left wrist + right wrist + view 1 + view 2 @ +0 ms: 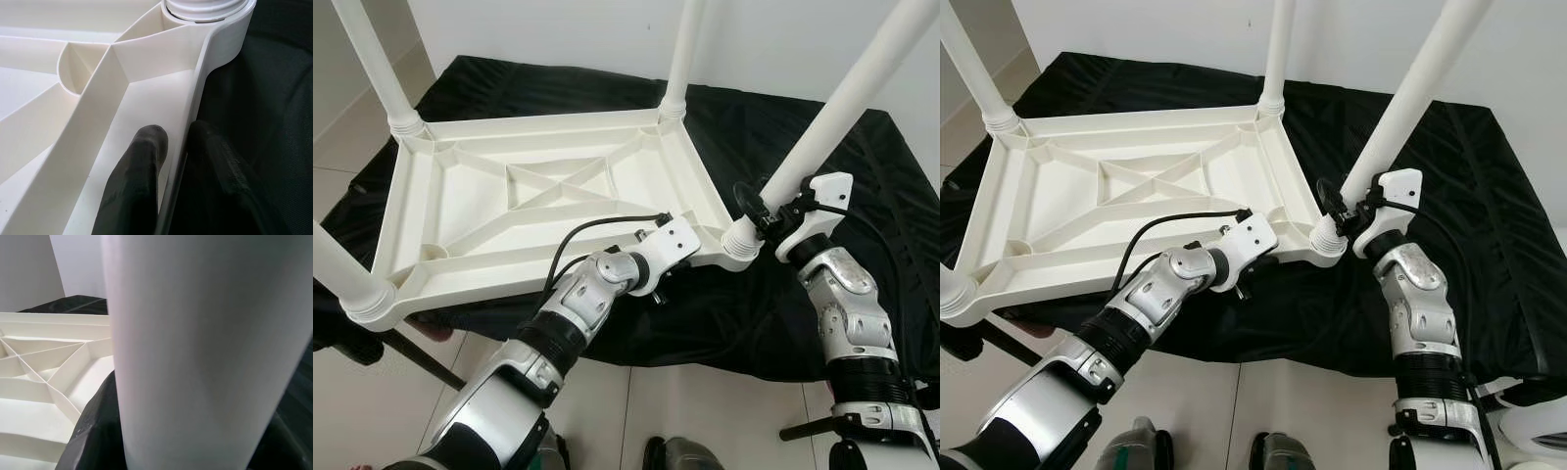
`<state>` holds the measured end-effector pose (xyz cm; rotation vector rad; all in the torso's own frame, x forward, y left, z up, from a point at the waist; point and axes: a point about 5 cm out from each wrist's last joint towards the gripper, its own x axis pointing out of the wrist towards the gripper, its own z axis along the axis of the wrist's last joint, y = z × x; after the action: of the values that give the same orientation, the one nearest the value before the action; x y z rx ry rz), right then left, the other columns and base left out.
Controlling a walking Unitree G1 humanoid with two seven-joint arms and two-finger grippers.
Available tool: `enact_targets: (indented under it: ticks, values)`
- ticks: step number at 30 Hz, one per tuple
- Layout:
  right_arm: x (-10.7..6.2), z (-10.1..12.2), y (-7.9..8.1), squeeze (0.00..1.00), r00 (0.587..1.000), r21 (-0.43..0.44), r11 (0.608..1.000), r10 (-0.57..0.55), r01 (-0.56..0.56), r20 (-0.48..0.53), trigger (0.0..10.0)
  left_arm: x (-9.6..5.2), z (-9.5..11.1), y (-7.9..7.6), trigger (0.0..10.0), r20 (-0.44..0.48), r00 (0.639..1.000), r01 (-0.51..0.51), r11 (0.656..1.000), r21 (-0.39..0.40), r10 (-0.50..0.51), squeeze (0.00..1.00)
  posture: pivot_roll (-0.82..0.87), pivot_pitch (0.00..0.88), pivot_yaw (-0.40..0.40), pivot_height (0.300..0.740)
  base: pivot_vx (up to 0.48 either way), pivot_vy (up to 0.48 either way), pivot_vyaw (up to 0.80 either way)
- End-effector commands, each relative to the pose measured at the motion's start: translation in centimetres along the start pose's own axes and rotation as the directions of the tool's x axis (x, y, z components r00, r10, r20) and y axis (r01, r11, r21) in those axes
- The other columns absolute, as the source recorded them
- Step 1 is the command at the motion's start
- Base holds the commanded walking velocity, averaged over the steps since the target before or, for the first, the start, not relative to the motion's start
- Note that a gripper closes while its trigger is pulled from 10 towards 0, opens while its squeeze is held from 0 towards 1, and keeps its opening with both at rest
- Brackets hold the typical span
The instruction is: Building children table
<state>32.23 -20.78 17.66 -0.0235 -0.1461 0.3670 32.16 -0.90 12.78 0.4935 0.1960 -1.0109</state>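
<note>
The upturned white tabletop (548, 196) lies on a black cloth (862, 225) with all four legs standing in their corner sockets, so the step in hand looks like seating the last leg (842, 108) at the cloth's near right. The left claw (173, 161) pinches the tabletop's near rim; the right claw (766, 213) wraps that leg just above its socket (a finger shows on each side, though its closure is uncertain). Next likely calls for a firm downward push. The leg tops are cut off.

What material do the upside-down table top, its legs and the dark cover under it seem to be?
Table top: probably moulded plastic, matte off-white, with thin cast ribs. Legs: likely the same plastic, smooth tubes with threaded collars. Cover: thin black fabric, slightly shiny and creased.
</note>
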Motion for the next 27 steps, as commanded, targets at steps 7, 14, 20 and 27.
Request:
enact_targets:
  ticks: [7,14,20,27]
  values:
    - [-0.4,-3.6,0.2,0.00,0.986,0.023,0.998,0.057,-0.054,-0.155,10.0,-0.2,0.7,0.4,10.0,0.016,1.000,-0.026,0.999,0.030,0.026,0.00,-0.01,0.047,-0.024,0.740,0.000,0.000,0.00]
    - [0.1,-3.6,0.3,0.00,0.986,0.030,0.997,0.076,-0.072,-0.146,10.0,-0.4,0.7,0.7,10.0,0.012,0.999,-0.034,0.999,0.031,0.033,0.00,-0.01,0.054,-0.021,0.740,0.000,0.000,0.00]
    - [0.0,-4.1,0.5,0.00,0.985,0.036,0.997,0.080,-0.075,-0.151,10.0,-0.4,0.8,0.8,10.0,0.014,0.999,-0.039,0.999,0.032,0.038,0.00,-0.01,0.055,-0.024,0.740,0.000,0.000,0.00]
    - [-0.2,-4.3,1.0,0.00,0.988,0.047,0.997,0.068,-0.062,-0.142,10.0,-0.4,0.8,0.7,10.0,0.017,0.999,-0.039,0.999,0.031,0.038,0.00,-0.01,0.058,-0.025,0.740,0.000,0.000,0.00]
